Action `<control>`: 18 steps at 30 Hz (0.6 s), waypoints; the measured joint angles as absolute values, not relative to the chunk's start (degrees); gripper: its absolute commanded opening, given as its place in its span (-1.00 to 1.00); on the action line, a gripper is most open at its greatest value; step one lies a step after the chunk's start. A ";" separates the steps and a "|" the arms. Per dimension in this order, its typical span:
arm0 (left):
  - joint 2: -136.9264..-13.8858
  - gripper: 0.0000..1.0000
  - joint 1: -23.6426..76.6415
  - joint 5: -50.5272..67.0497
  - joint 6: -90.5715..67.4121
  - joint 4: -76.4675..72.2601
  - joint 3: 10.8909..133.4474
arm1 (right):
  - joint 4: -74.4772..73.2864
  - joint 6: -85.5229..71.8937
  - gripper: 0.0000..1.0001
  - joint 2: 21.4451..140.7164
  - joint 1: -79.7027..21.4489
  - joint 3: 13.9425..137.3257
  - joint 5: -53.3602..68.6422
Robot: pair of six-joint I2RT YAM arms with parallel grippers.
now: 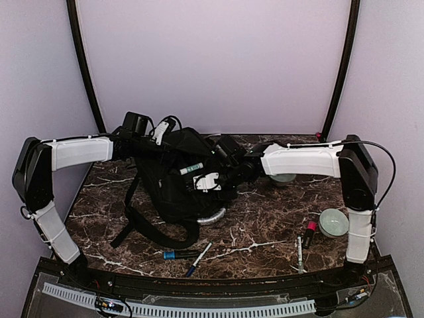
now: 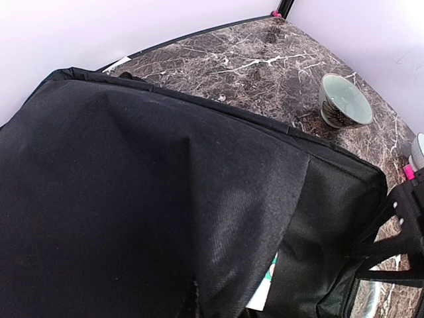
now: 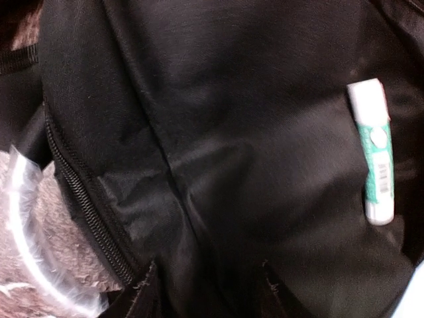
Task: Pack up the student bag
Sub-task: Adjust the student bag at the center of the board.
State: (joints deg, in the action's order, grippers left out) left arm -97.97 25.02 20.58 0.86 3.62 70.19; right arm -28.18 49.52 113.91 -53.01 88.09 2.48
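Observation:
The student bag (image 1: 173, 189) is a large black backpack lying mid-table with its straps trailing toward the front left. My left gripper (image 1: 154, 140) is at the bag's far top edge and appears shut on the fabric. In the left wrist view the raised black cloth (image 2: 146, 199) hides its fingers. My right gripper (image 1: 228, 172) reaches into the bag's opening from the right. In the right wrist view its jaws (image 3: 207, 295) stand apart over the black lining and hold nothing. A white-and-green tube (image 3: 374, 152) lies inside the bag and also shows in the top view (image 1: 191, 169).
A blue-capped marker (image 1: 177, 254) and a pen (image 1: 199, 258) lie in front of the bag. Its plastic-wrapped carry handle sits at its near edge. A bowl (image 1: 333, 222), a pink marker (image 1: 309, 233) and a pen (image 1: 299, 252) lie at the right. Another bowl (image 1: 285, 177) sits behind my right arm.

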 measured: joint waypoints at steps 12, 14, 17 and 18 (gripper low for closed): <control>-101.62 -1.00 25.08 17.23 4.89 12.49 79.33 | -39.05 55.86 -1.00 116.99 -52.66 99.42 0.80; -103.13 -1.00 24.93 16.25 6.00 14.94 83.05 | -41.56 55.66 -1.00 116.20 -51.64 102.65 2.85; -106.61 -1.00 24.84 14.28 8.03 19.03 91.24 | -44.01 54.19 -1.00 114.69 -48.84 109.25 7.22; -107.68 -1.00 24.84 13.65 8.62 20.01 93.62 | -43.86 53.52 -1.00 113.78 -47.68 110.80 8.58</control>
